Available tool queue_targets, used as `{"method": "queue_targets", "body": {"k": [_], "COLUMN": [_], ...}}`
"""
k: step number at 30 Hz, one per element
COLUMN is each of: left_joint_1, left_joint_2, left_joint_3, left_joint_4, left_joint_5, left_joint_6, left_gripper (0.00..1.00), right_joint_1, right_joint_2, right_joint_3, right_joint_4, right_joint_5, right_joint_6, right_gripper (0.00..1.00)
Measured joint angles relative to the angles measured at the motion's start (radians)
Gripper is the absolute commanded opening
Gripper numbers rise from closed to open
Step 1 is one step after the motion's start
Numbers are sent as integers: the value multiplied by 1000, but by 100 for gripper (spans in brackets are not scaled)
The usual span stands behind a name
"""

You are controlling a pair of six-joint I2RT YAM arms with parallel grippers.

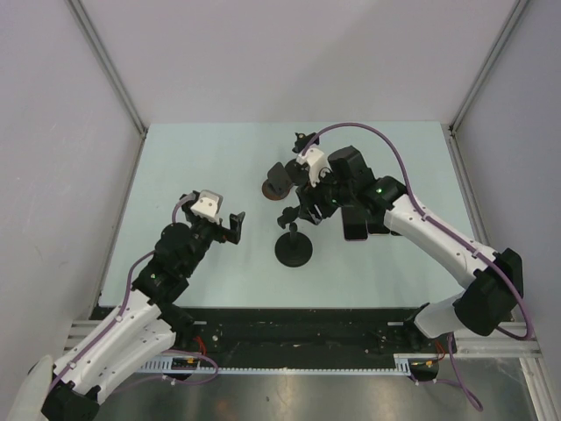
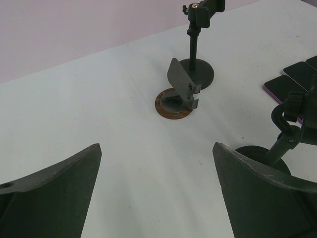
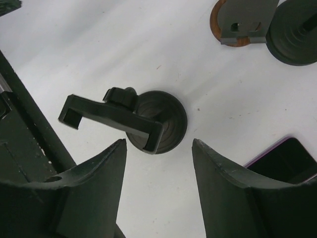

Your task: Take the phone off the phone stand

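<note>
**Black cradle empty, phone flat on the table**

Black and spread apart, the fingers of the left gripper (image 1: 231, 224) grasp nothing. It hangs over bare table (image 1: 202, 158) at about 9 o'clock from the clamp-type phone stand (image 3: 114, 118), near it but not touching.

The stand's U-shaped cradle is empty on its round base. The right gripper (image 3: 158, 143) hovers beside the stand's head, fingers part open and closing, one on either side of the base in the wrist view.

The purple-edged phone (image 3: 285, 159) lies flat on the table at about 2 o'clock from the stand, apart from it. Other dark phones (image 2: 301, 74) lie just beside it. A folding stand with a brown-ringed base (image 1: 279, 182) sits at 12 o'clock.

The removal itself looks done, so the step in hand is probably closing on the stand to shift it. The right arm would do best to close its fingers on the stand and move it. The cradle sticks out sideways beside the gripper and could be snagged, tipping the stand. It should not sweep toward 2 o'clock, where it could nudge the phone. The left arm has no need to move.
</note>
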Motion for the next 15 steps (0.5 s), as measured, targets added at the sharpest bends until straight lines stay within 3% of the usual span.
{"method": "queue_targets", "body": {"k": [3, 6, 7, 15], "left_joint_1": [0, 0, 0, 0], "left_joint_2": [-5, -14, -18, -69], "left_joint_3": [0, 0, 0, 0], "left_joint_4": [0, 0, 0, 0], "left_joint_5": [0, 0, 0, -8], "left_joint_6": [0, 0, 0, -10], "left_gripper": [100, 100, 100, 100], "right_joint_1": [5, 10, 17, 58], "right_joint_2": [24, 37, 39, 73], "right_joint_3": [0, 0, 0, 3], "right_joint_4": [16, 29, 33, 102], "right_joint_5": [9, 11, 13, 29], "right_joint_6": [5, 6, 14, 28], "right_gripper": [41, 8, 3, 0]}}
